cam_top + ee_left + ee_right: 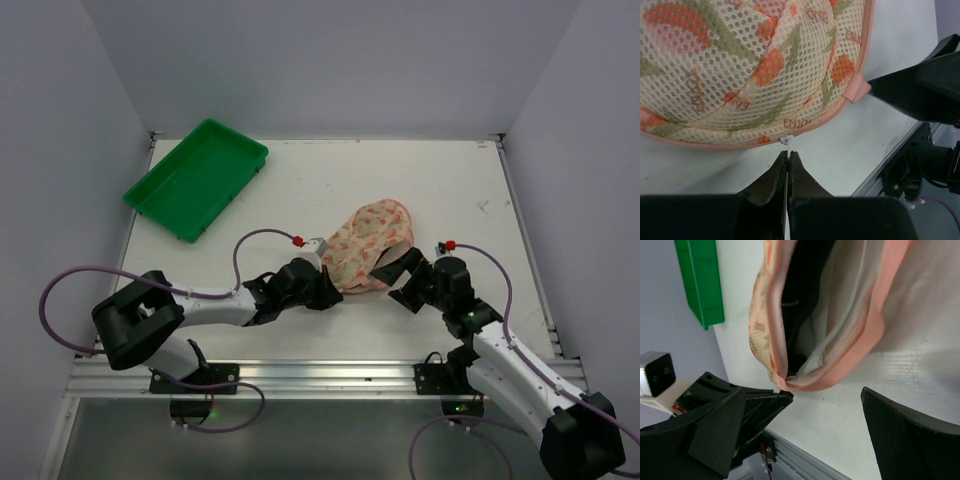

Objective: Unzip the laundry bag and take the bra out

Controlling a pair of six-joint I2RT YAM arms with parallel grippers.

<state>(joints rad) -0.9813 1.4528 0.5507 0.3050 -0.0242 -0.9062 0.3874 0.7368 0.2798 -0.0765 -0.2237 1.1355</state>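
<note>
Peanut-shaped cream mesh laundry bag, pink-trimmed, at the centre of the white table, mouth gaping.

It is judged light and floppy; its small white zipper pull is clamped in the closed left gripper at the bag's 7 o'clock. The right gripper is spread wide at 5 o'clock, nothing held. Black fabric seen inside, probably the bra, should be pinched gently by a strap.
</note>
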